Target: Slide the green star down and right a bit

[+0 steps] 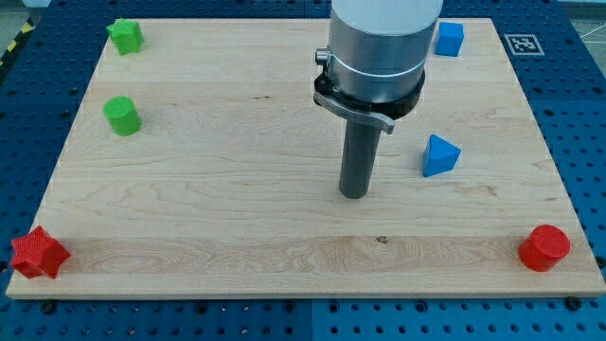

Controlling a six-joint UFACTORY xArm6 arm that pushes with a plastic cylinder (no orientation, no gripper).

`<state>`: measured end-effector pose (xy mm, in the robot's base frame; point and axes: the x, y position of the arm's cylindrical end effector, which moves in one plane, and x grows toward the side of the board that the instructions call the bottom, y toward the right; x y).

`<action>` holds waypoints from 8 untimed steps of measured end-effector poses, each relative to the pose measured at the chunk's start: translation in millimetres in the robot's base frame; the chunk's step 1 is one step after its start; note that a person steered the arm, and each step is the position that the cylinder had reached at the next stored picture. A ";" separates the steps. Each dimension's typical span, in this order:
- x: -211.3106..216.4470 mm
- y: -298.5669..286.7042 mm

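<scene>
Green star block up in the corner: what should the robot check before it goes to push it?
1. Green star block on the wooden board, at the view's top left: ok.
2. My tip touching the star: not ok, it sits mid-board, far right of it.
3. Tip above-left of star for pushing: not ok.
4. Green cylinder block below the star, maybe near the path: cannot tell.
5. Blue triangular block just right of tip, not touching: ok.

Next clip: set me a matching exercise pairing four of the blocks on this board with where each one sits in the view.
Blocks:
1. green star-shaped block
2. red star-shaped block
3. red cylinder block
4. blue triangular block

Places:
A. bottom right corner of the wooden board
B. top left corner
C. just right of my tip
D. bottom left corner

Pairs: 1-B, 2-D, 3-A, 4-C
</scene>
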<state>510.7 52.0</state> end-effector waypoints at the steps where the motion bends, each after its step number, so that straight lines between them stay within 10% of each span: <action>1: 0.0 0.0; 3: -33.3 -80.6; 6: -281.2 -130.4; 8: -318.0 -184.2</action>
<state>192.7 -132.2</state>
